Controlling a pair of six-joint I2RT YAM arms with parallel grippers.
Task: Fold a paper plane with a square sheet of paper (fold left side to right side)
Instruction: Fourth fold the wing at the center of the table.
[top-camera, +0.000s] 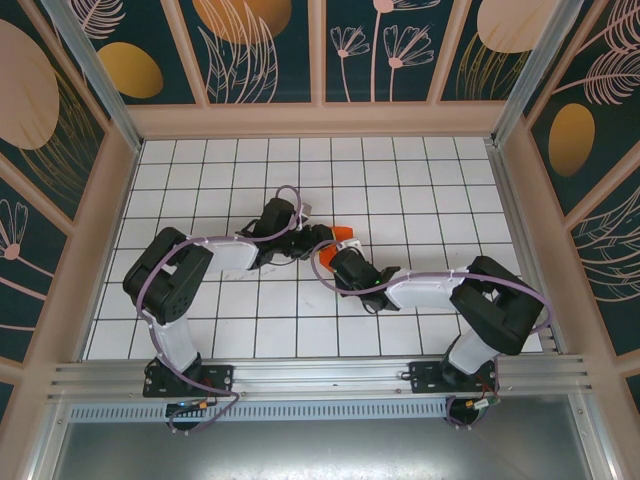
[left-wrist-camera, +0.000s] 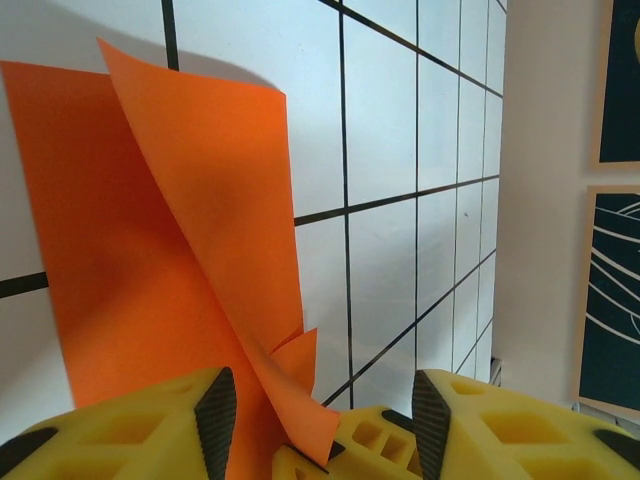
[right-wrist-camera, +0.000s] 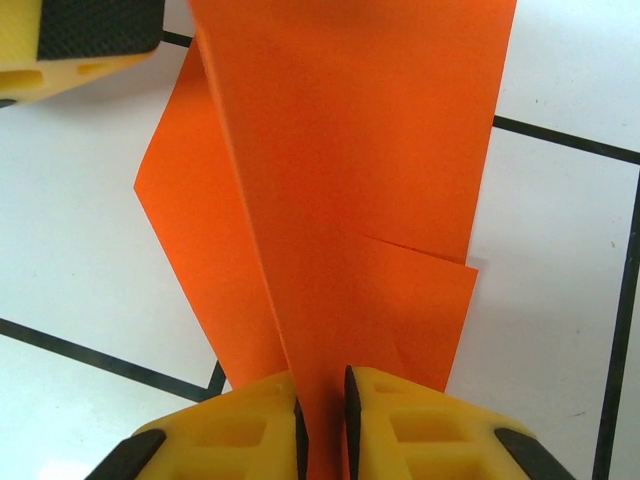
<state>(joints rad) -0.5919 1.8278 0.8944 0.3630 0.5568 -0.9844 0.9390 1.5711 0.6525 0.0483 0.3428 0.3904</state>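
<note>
Worktop (top-camera: 400, 180) is carrying the paper (top-camera: 343, 232) near its middle, partly folded, a flap lifting; more folds are likely waiting. Right claw (right-wrist-camera: 320, 410) is pinching its edge, nearly closed; left claw (left-wrist-camera: 322, 405) is gaping around a corner.

Top external: table (top-camera: 400, 180) viewed steeply from above, behind both arm bases (top-camera: 185, 378). 2 wrist views taken close over the table; orange paper (right-wrist-camera: 350, 200) is shared by all 3.
</note>
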